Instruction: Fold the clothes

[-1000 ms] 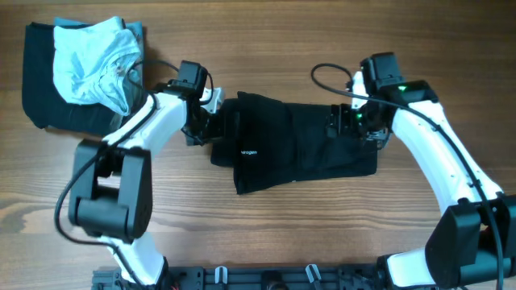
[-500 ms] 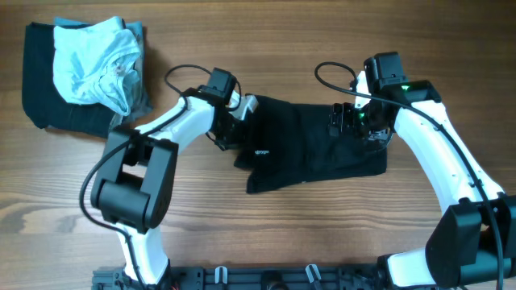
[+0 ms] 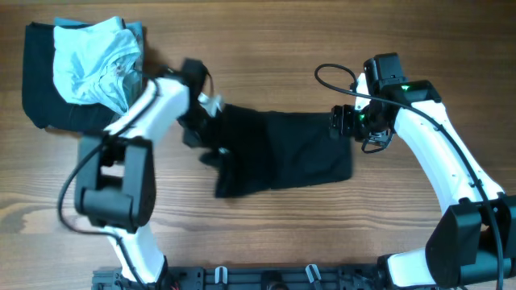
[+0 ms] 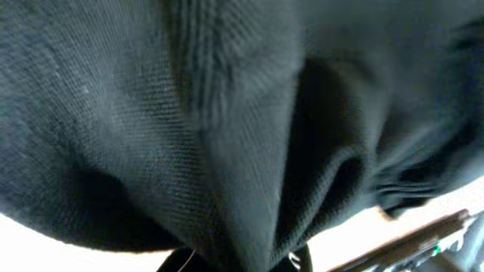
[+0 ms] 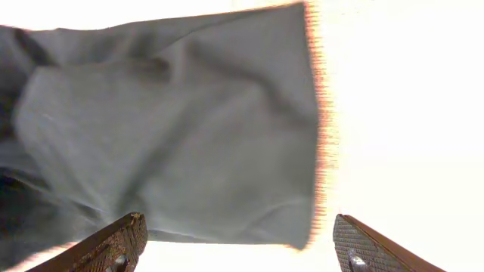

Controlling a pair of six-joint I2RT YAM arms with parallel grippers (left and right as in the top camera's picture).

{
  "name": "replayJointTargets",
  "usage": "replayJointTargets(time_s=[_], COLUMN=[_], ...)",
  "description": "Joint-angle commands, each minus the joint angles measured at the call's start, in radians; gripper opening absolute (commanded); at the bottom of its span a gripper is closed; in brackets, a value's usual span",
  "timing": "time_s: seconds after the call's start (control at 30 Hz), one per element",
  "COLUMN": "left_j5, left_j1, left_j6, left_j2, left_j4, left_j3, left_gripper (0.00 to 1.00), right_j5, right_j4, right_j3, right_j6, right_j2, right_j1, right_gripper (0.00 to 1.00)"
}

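Wooden tabletop (image 3: 282,48): left gripper (image 3: 203,130) pinches the black shirt (image 3: 282,157), right gripper (image 3: 343,122) gapes empty; one-sided pulling could bunch it.

Matt cloth shirt (image 3: 282,153), grained wood table (image 3: 282,48)

Polo shirt (image 3: 282,157): we see it rumpled mid-frame.
Left claw (image 3: 208,133): pressed into its left edge.
Right claw (image 3: 342,122): at its upper right corner.

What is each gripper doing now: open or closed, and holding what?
Left gripper: closed on the edge of the black polo shirt.
Right gripper: open, holding nothing, at the shirt's other end.
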Motion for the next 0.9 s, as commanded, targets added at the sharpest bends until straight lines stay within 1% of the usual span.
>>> replayJointTargets(time_s=[0.0, 0.13, 0.33, 0.5, 0.63, 0.73, 0.77, 0.8, 0.87], left_j5=[-0.060, -0.060, -0.063, -0.192, -0.200, -0.224, -0.233, -0.232, -0.224], left_j1=[-0.006, -0.088, -0.282, -0.423, -0.492, -0.518, -0.523, -0.524, -0.526], left_j6=[0.008, -0.045, -0.049, -0.109, -0.109, -0.120, -0.132, -0.132, -0.136], left_j2=[-0.109, -0.127, -0.122, -0.119, -0.087, -0.048, -0.035, -0.023, -0.004], left_j4=[-0.037, -0.012, 0.025, 0.059, 0.089, 0.138, 0.157, 0.180, 0.217], left_j3=[0.146, 0.161, 0.161, 0.161, 0.161, 0.161, 0.161, 0.161, 0.161], left_gripper=[0.04, 0.04, 0.04, 0.04, 0.05, 0.10, 0.13, 0.22, 0.26], right_j5=[0.014, 0.016, 0.018, 0.018, 0.018, 0.018, 0.018, 0.018, 0.018], right_j4=[0.013, 0.018, 0.018, 0.013, 0.009, 0.005, 0.003, 0.001, -0.003], right_j3=[0.014, 0.014, 0.014, 0.014, 0.014, 0.014, 0.014, 0.014, 0.014], right_j6=[-0.006, -0.011, -0.010, -0.001, 0.016, 0.016, 0.016, 0.016, 0.015], right_j2=[-0.011, -0.011, -0.011, -0.011, -0.011, -0.011, -0.011, -0.011, -0.011], right_j1=[-0.002, -0.002, -0.002, -0.002, -0.002, -0.002, -0.002, -0.002, -0.002], right_gripper=[0.84, 0.84, 0.85, 0.85, 0.85, 0.85, 0.85, 0.85, 0.85])
